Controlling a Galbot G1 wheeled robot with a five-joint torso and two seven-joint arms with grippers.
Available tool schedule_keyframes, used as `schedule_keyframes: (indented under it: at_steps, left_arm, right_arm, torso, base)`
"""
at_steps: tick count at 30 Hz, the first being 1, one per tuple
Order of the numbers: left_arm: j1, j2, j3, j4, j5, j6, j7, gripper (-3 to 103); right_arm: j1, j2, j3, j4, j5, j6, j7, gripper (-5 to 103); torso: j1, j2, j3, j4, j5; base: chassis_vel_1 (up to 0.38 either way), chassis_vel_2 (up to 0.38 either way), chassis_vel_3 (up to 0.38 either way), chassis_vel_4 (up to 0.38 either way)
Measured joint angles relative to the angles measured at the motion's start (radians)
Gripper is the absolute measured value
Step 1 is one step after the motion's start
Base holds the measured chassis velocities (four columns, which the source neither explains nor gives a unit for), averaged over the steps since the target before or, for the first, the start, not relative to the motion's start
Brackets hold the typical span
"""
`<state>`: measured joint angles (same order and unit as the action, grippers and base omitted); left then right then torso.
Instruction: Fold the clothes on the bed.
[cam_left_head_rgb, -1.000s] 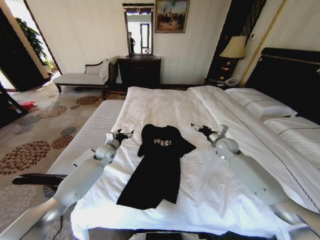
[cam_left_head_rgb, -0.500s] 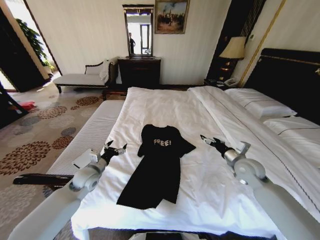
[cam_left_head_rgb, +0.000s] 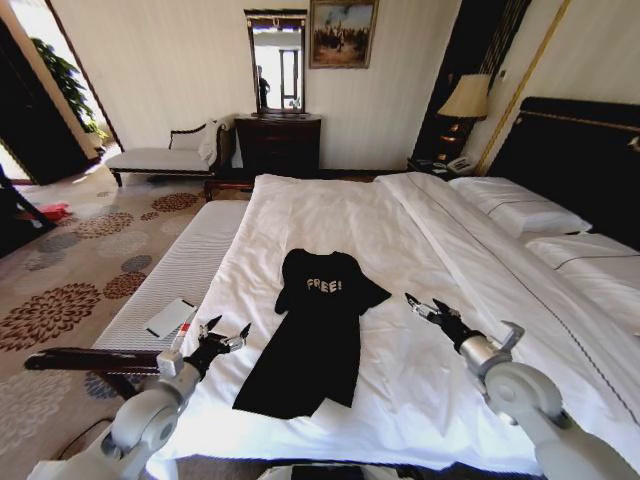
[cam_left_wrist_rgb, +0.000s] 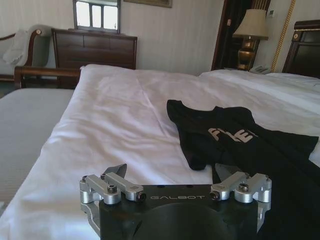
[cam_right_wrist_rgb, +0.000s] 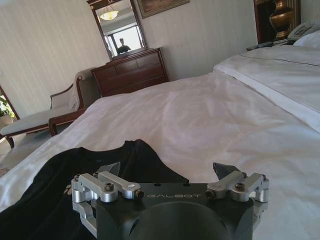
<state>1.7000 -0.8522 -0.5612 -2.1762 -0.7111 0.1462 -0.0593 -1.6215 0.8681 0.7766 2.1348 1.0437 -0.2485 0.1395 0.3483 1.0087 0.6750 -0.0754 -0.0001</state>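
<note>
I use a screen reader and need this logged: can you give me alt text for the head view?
A black top lies spread flat on a white bed, unfolded. The left gripper hovers open at the bed's left edge and the right gripper hovers open over the sheet to the right, neither touching the top.

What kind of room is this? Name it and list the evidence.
Most likely a hotel bedroom: a large bed with white linen and pillows, a bedside lamp with a telephone, and a dresser with a mirror.
</note>
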Motion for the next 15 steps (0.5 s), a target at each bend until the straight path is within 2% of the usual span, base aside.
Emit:
schedule_keyframes:
  at_steps: [6,8,11,12,14,15]
  left_arm:
    - [0.151,-0.029,-0.048,-0.061,-0.044,0.003,0.024,97]
    - [0.165,-0.028,-0.051,-0.066,-0.048,0.002,0.027,97]
    - [0.23,-0.022,-0.068,-0.087,-0.072,-0.002,0.044,86]
    - [0.23,-0.022,-0.068,-0.087,-0.072,-0.002,0.044,86]
    - [0.284,-0.023,-0.088,-0.094,-0.08,-0.012,0.059,78]
    - [0.292,-0.022,-0.088,-0.094,-0.083,-0.013,0.061,78]
  right_arm:
    - [-0.039,0.026,0.006,-0.011,-0.046,0.002,0.012,100]
    - [-0.042,0.03,0.006,-0.013,-0.051,0.002,0.015,100]
    - [-0.049,0.048,0.007,-0.024,-0.066,-0.006,0.032,100]
    - [-0.049,0.048,0.007,-0.024,-0.066,-0.006,0.032,100]
    - [-0.029,0.053,-0.007,-0.038,-0.073,-0.018,0.05,100]
    - [-0.026,0.054,-0.008,-0.041,-0.074,-0.021,0.054,100]
  torso:
    - [0.0,0.0,0.0,0.0003,0.0001]
    - [0.0,0.0,0.0,0.0004,0.0001]
    - [0.0,0.0,0.0,-0.0003,0.0]
    - [0.0,0.0,0.0,-0.0003,0.0]
    - [0.0,0.0,0.0,0.0006,0.0003]
    - [0.0,0.0,0.0,0.0007,0.0003]
  base:
    - [0.0,0.0,0.0,0.0]
    - [0.0,0.0,0.0,0.0]
    - [0.0,0.0,0.0,0.0]
    - [0.0,0.0,0.0,0.0]
    - [0.0,0.0,0.0,0.0]
    - [0.0,0.0,0.0,0.0]
